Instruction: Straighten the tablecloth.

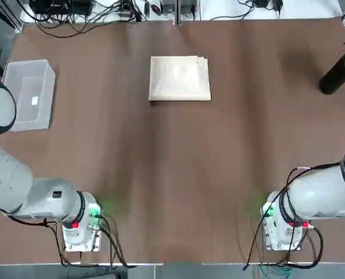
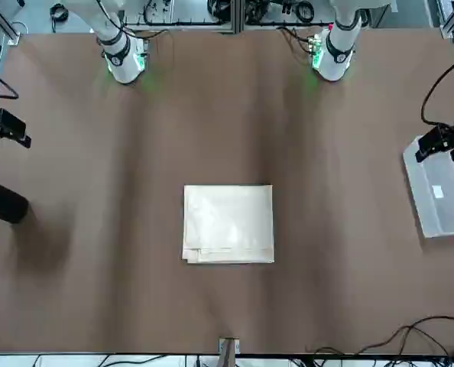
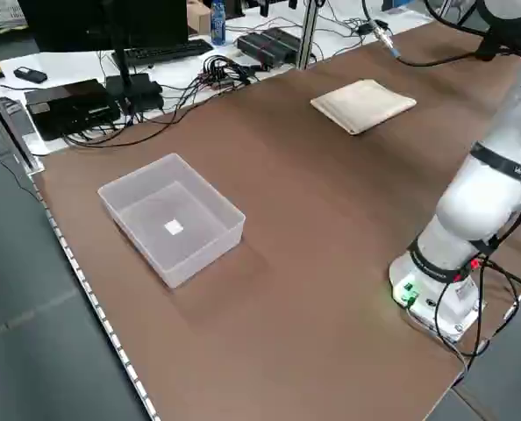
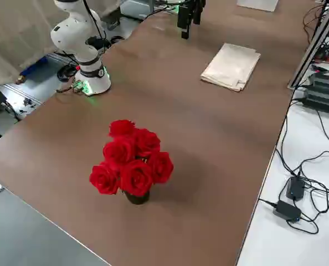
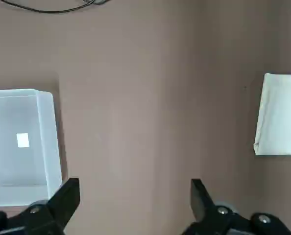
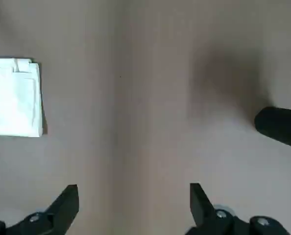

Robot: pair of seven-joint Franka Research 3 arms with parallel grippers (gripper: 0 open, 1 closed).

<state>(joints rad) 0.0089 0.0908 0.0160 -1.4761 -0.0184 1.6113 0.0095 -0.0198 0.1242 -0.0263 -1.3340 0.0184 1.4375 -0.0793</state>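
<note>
Right now, the tablecloth [image 1: 180, 78] is lying folded up in a neat square on the brown table [image 1: 172, 174], near the far middle, away from both arms. Its layered edges are showing on one side. Nothing is touching it. The left gripper [image 5: 134, 196] is hanging high over the table with its fingers spread wide, holding nothing. The right gripper [image 6: 134, 198] is doing the same on its side, fingers wide apart and empty. A clear plastic bin [image 1: 28, 95] is sitting at the left of the table. A dark vase [image 4: 135, 197] of red roses [image 4: 131, 158] is standing at the right.
</note>
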